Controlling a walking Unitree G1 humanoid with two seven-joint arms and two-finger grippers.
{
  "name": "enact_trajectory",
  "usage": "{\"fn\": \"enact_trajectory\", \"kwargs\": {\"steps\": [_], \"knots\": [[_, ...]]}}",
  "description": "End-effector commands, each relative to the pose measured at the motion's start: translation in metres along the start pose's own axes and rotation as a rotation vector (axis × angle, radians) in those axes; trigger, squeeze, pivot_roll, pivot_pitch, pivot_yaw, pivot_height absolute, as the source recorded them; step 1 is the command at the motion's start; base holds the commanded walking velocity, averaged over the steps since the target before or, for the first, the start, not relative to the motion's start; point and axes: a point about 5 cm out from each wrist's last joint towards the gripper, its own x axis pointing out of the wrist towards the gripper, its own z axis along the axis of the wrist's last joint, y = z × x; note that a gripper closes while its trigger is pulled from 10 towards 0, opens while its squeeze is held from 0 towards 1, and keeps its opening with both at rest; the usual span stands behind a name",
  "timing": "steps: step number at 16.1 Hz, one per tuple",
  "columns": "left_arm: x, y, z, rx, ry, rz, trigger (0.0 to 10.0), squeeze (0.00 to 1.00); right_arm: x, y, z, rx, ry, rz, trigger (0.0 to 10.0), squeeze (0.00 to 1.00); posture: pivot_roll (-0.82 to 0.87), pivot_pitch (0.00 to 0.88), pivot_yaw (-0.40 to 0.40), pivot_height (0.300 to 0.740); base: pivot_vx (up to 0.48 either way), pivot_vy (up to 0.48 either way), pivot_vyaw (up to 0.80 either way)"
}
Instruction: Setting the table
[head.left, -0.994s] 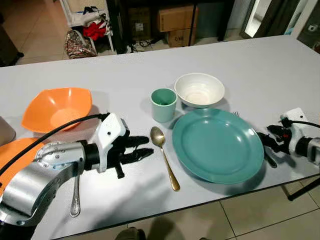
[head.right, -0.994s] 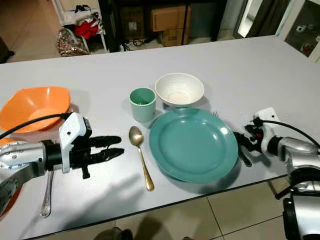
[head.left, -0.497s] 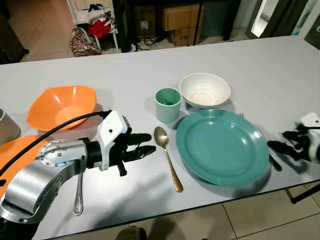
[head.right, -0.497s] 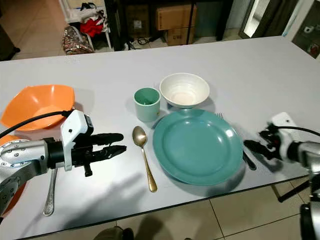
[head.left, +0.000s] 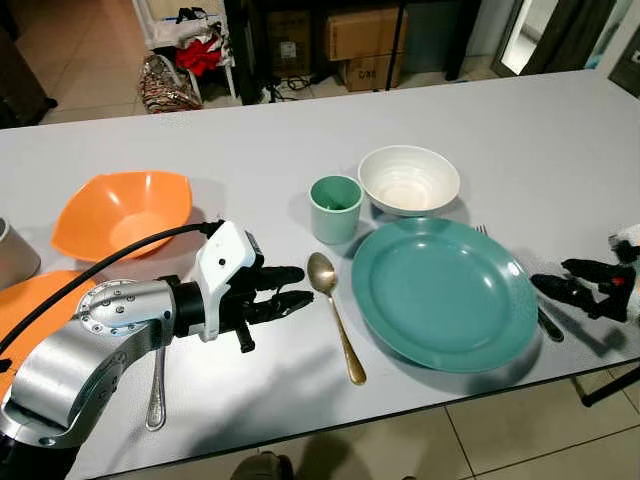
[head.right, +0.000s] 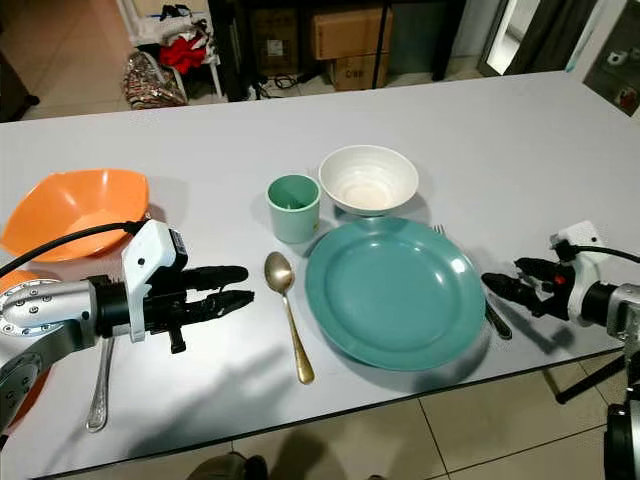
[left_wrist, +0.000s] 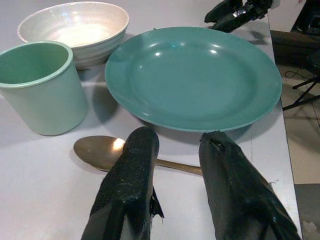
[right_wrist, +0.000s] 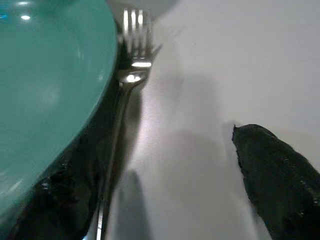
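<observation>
On the worktop (head.left: 520, 130), the fork (right_wrist: 131, 75) lies just right of the teal plate (head.left: 440, 295), between the right end effector (head.left: 585, 287)'s wide-spread fingers. The left end effector (head.left: 285, 292) hovers narrowly parted left of the spoon (head.left: 335, 315). Closing carelessly could jog the plate; its rim hides part of the fork's handle
</observation>
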Motion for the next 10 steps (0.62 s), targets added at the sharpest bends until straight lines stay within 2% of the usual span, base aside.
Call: {"fn": "enact_trajectory", "kwargs": {"steps": [1, 4, 5, 9, 10], "knots": [[0.002, -0.001, 0.0, 0.012, 0.002, -0.006, 10.0, 0.0, 0.002, 0.003, -0.001, -0.012, 0.019, 0.034, 10.0, 1.0, 0.06, 0.056, 0.045, 0.74, 0.0, 0.0, 0.0], [0.002, 0.0, 0.0, 0.016, 0.002, -0.008, 10.0, 0.0, 0.009, 0.007, 0.0, -0.057, 0.048, 0.043, 10.0, 1.0, 0.06, 0.052, 0.047, 0.74, 0.0, 0.0, 0.0], [0.002, 0.0, 0.0, 0.017, 0.001, -0.009, 10.0, 0.0, 0.011, 0.008, 0.0, -0.072, 0.057, 0.035, 10.0, 0.0, 0.06, 0.051, 0.042, 0.74, 0.0, 0.0, 0.0], [0.003, 0.0, 0.0, 0.016, 0.0, -0.009, 10.0, 0.0, 0.015, 0.007, 0.001, -0.085, 0.06, -0.013, 10.0, 0.0, 0.06, 0.051, 0.042, 0.74, 0.0, 0.0, 0.0], [0.002, 0.0, 0.001, 0.016, -0.001, -0.008, 10.0, 0.0, 0.016, 0.003, -0.001, -0.088, 0.071, -0.107, 10.0, 0.0, 0.06, 0.054, 0.04, 0.74, 0.0, 0.0, 0.0]]}}
